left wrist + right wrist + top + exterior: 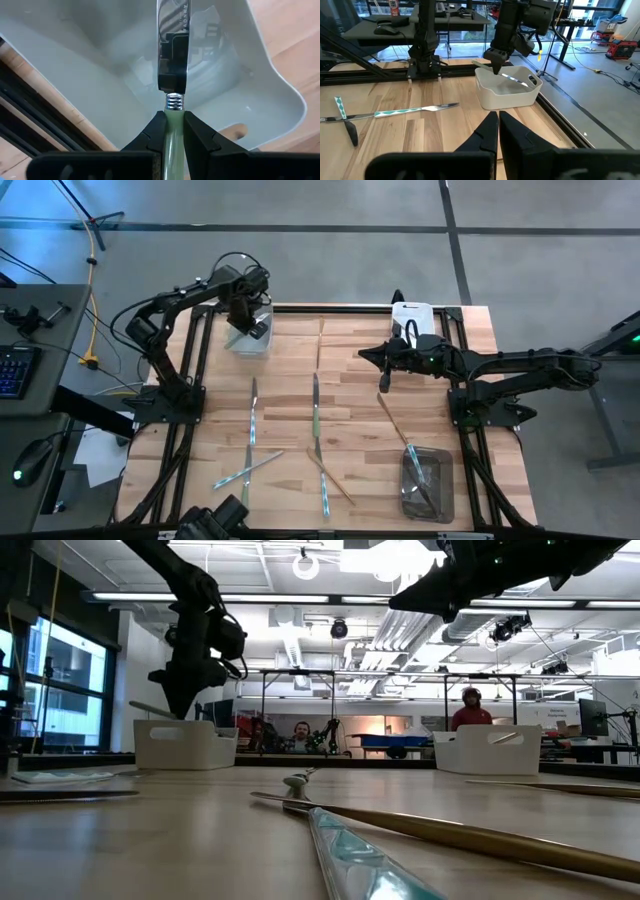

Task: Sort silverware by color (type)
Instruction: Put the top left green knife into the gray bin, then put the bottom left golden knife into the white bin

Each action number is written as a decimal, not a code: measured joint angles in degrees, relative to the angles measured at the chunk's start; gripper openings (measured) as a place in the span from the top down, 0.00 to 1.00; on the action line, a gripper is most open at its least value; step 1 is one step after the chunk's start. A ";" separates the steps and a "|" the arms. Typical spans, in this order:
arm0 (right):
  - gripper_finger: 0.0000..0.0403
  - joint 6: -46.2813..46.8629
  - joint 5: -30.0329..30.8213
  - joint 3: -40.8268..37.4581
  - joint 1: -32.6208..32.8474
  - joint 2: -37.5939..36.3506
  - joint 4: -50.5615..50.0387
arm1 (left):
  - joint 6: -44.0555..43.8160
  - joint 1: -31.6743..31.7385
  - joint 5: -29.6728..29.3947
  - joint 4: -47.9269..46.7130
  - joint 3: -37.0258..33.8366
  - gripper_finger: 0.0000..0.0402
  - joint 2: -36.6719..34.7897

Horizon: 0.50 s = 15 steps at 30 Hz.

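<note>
My left gripper (174, 122) hangs over the white bin (250, 342) at the table's far left and is shut on a knife (173, 45) with a pale green handle and a silver blade. The blade reaches down into the bin (280, 95). My right gripper (498, 122) is shut and holds nothing; it hovers over the far middle of the table (384, 370), near a second white bin (412, 318). Several knives, forks and spoons lie flat on the wood, among them a green-handled knife (315, 408) and a gold piece (392, 418). My left gripper pinches the knife's pale green handle (173, 114) between its two fingers, just behind the ribbed collar (174, 102). The fingers come from above, pointing down. The knife is lifted clear of the table and tilted, with its blade (516, 80) slanting down inside the bin.
A clear bin (426, 480) with silverware in it stands at the near right. Crossed pieces (245, 470) lie near left, and a gold one (332, 477) near the middle. Black frame rails (195, 370) edge the table. People sit in the room beyond (471, 710).
</note>
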 joint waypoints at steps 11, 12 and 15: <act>1.00 0.15 0.00 0.00 0.00 0.00 -0.01 | 0.60 -0.02 -0.37 0.13 0.00 0.78 0.00; 1.00 0.15 0.00 0.00 0.01 0.00 -0.02 | 0.73 0.00 -0.48 0.13 0.00 0.77 0.00; 1.00 0.15 0.00 0.00 0.00 0.00 -0.02 | 1.16 -0.10 -0.97 0.17 0.00 0.77 0.00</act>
